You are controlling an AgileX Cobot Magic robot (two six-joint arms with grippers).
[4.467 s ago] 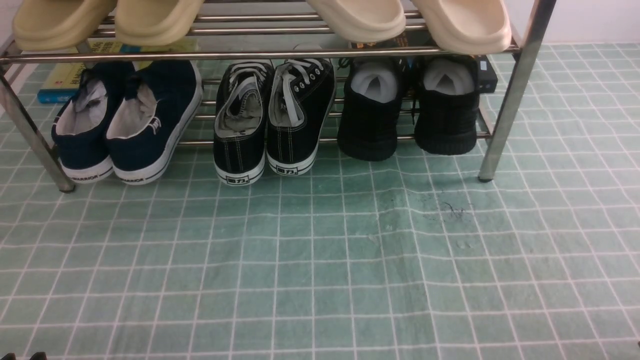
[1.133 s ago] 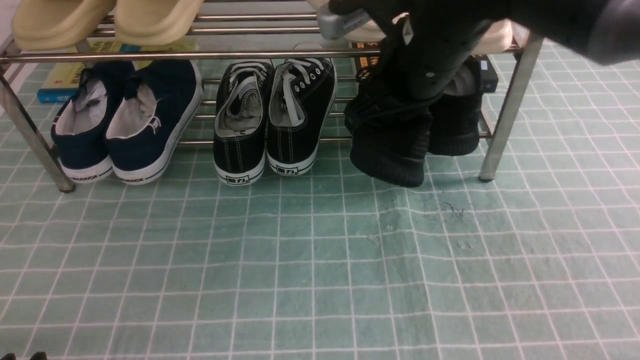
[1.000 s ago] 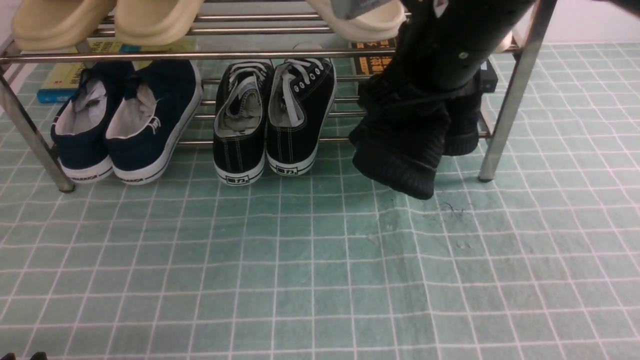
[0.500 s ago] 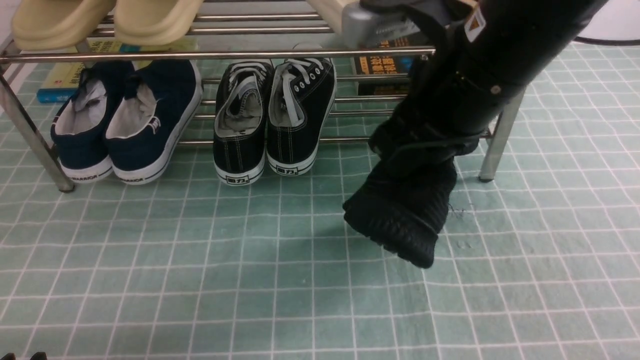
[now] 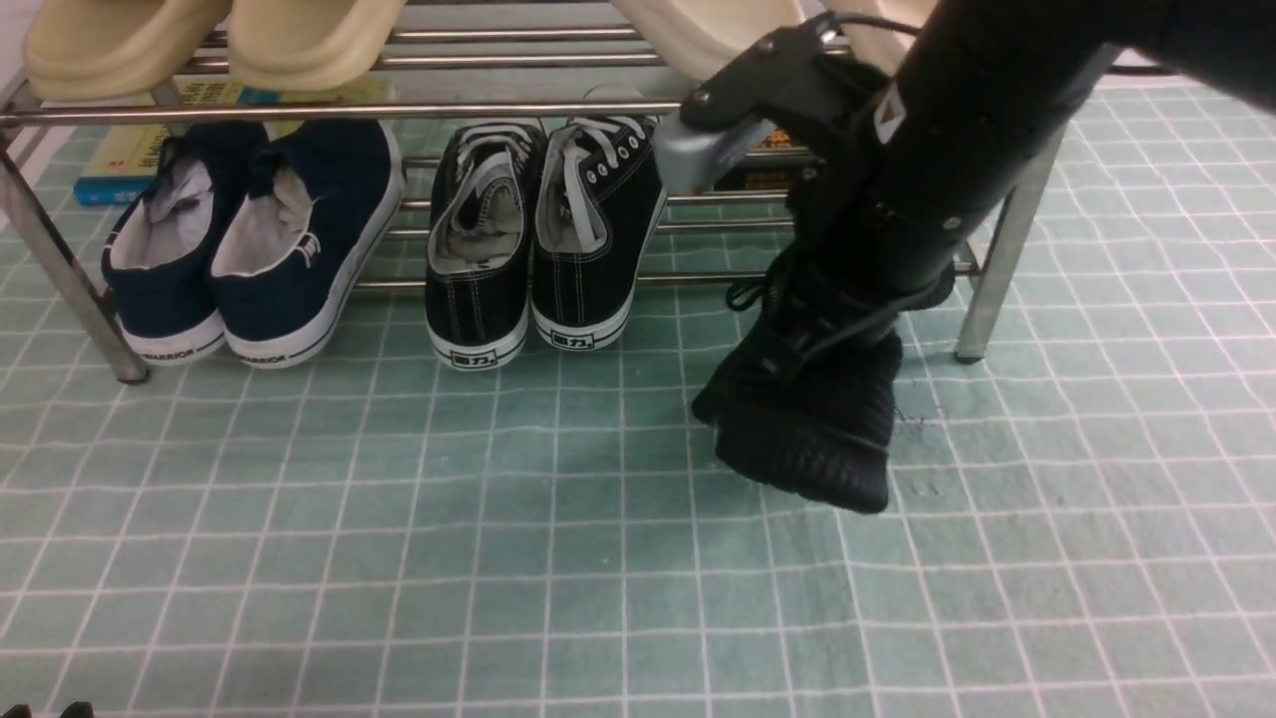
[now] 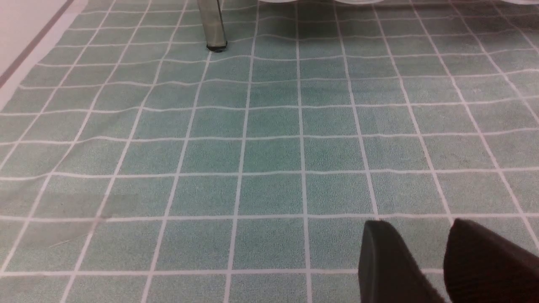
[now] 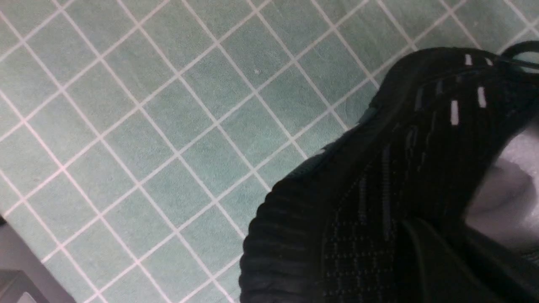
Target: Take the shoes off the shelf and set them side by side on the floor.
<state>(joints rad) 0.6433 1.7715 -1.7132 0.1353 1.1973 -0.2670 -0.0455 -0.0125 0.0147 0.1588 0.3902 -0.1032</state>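
So, floor [image 5: 399,558]: pale green with a grid of thin white lines, slightly wrinkled, filling the whole near half of the front view.
Shelf [image 5: 419,108]: a low rack of shiny metal tubes across the back. One of its posts also shows in the left wrist view, standing on the floor.
Right arm [image 5: 957,130]: a black arm coming down from the upper right, across the right end of the shelf. It hides most of what sits on the lower tier there.
Black knit shoe [image 5: 807,439]: clear of the shelf rails, out over the floor just in front of the right front post. It is tilted, heel toward the camera and laces toward the shelf. I cannot tell whether the sole touches the floor.
Navy slip-ons [image 5: 249,249]: a pair on the lower tier at the left, heels out.
Black canvas sneakers [image 5: 538,239]: a pair with white soles, mid-shelf, side by side.
Beige slippers [image 5: 199,40]: on the top tier, heels overhanging the front rail.
Books [image 5: 125,165]: lying behind the lower tier at the left.
Right gripper [image 5: 863,295]: clamped on the black knit shoe at its collar; the pale lining shows in the right wrist view.
Left gripper [image 6: 419,229]: low over bare floor, fingertips a narrow gap apart, holding nothing.
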